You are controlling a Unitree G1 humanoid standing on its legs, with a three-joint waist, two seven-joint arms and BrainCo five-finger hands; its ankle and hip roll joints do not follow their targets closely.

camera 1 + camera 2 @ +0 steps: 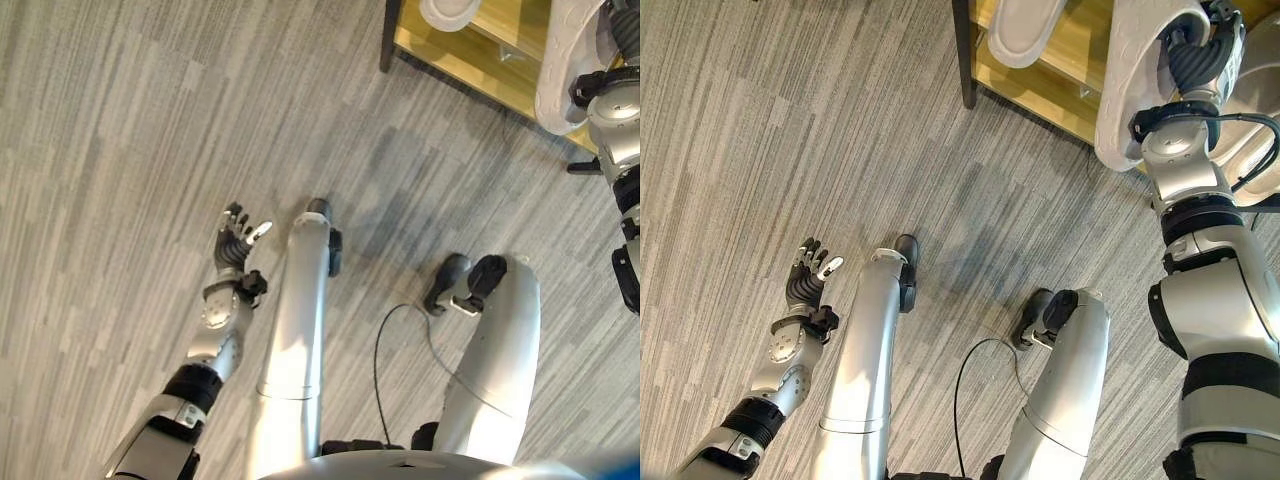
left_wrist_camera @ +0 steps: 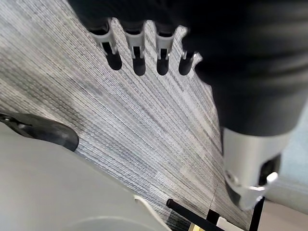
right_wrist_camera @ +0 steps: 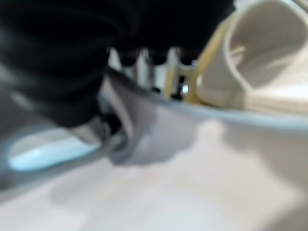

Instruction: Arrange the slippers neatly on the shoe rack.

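**Slipper going onto the rack**

At lower left of the right eye view, the left hand is hanging over the grey floor, fingers straight and relaxed, carrying nothing. At upper centre, the rack, a dark post with pale wooden shelves, is already bearing one white slipper at the top edge of the frame. At upper right, the right hand is gripping a second slipper, fingers curled into its opening, and holding it on edge against the rack's front.

Placement appears to be the step in hand, with the held slipper not yet lying flat. The next move likely calls for loosening the fingers to release it.

The held slipper is looking white, thick-soled and textured along the side, with a broad soft upper. In the right wrist view, a cream slipper is sitting close past the fingers.
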